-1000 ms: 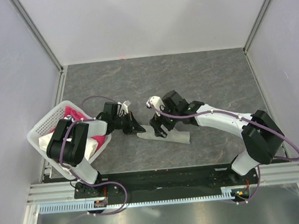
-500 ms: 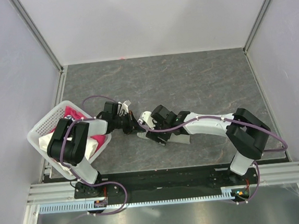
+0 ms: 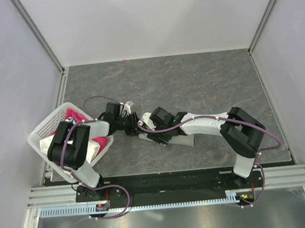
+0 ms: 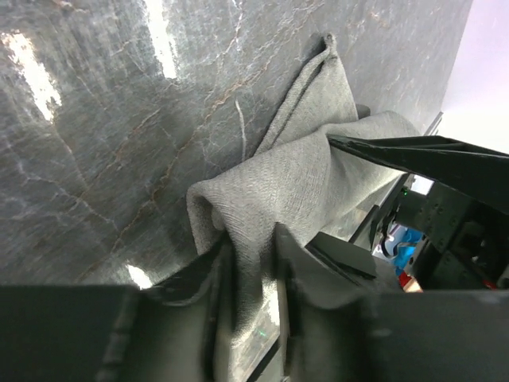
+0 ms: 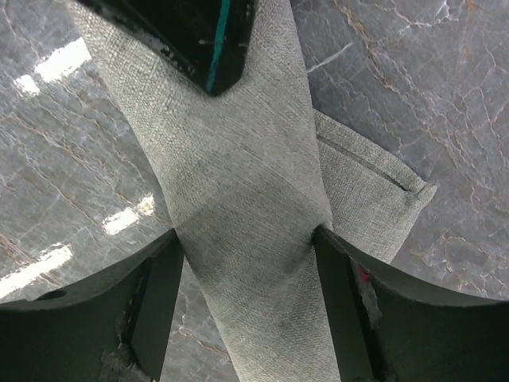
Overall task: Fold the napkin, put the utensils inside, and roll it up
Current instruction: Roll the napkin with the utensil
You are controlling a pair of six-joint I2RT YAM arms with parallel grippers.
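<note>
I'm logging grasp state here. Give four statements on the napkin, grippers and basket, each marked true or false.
1. The left gripper pinches the napkin. True.
2. The napkin lies spread flat. False: it is bunched between both grippers.
3. The white basket holds a pink cloth. True.
4. The right gripper hovers over the basket. False: it clasps the napkin, close to the left gripper.
</note>
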